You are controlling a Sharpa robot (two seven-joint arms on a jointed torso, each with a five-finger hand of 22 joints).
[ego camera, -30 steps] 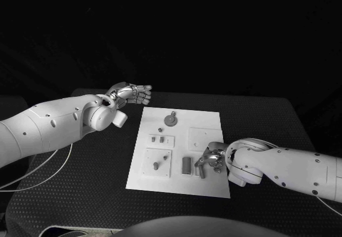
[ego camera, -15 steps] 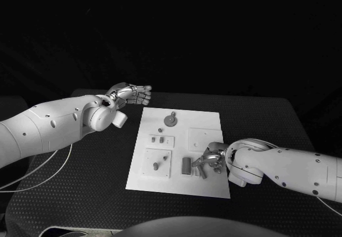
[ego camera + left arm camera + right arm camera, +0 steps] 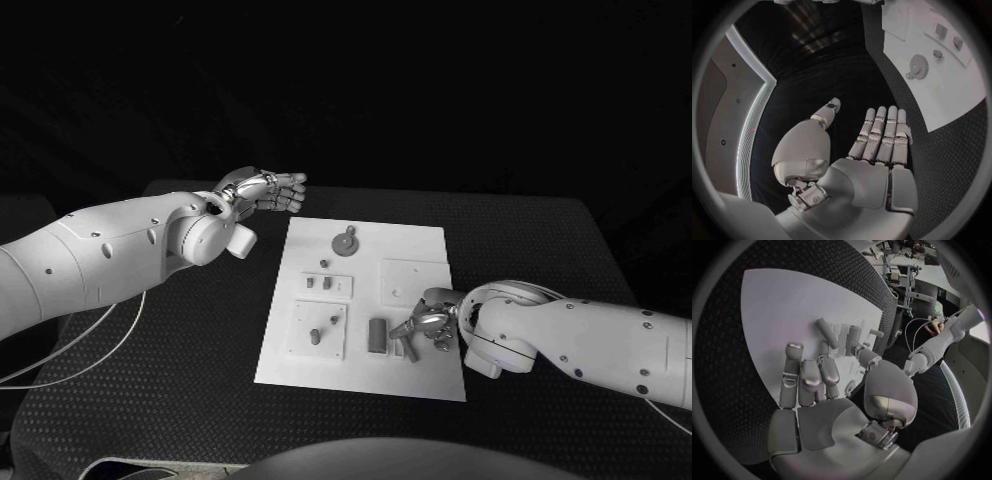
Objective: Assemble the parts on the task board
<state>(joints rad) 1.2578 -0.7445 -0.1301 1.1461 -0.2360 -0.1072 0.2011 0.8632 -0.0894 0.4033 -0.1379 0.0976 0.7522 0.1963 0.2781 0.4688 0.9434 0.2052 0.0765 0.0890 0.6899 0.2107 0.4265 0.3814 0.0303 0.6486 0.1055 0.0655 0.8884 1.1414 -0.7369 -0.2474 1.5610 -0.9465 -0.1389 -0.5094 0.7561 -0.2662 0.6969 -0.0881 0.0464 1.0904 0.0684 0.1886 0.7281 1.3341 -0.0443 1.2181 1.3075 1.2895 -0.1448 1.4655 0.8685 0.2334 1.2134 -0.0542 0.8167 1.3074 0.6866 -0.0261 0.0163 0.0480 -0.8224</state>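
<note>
Lately changed: the right hand (image 3: 428, 325) has crept a little nearer the grey peg (image 3: 378, 335) over the last second; the left hand (image 3: 268, 189) has not moved.
Meaning for the task: probably the reach for the peg is closing in, and no part looks newly seated yet.
Right hand state: fingers partly curled and apart, holding nothing that I can make out; in the wrist view the fingertips (image 3: 794, 346) hover over the white board (image 3: 411, 378).
Peg against hand: the peg lies flat on the board just beside the hand, at about 7 o'clock from it; whether a finger touches it I cannot tell.
Left hand state: open flat, fingers together, holding nothing, raised above the desk (image 3: 173, 400) well off the board's far corner at roughly 10 o'clock.
Other parts: a gear (image 3: 346, 241) sits near the board's far edge, at 12 o'clock from the peg.
</note>
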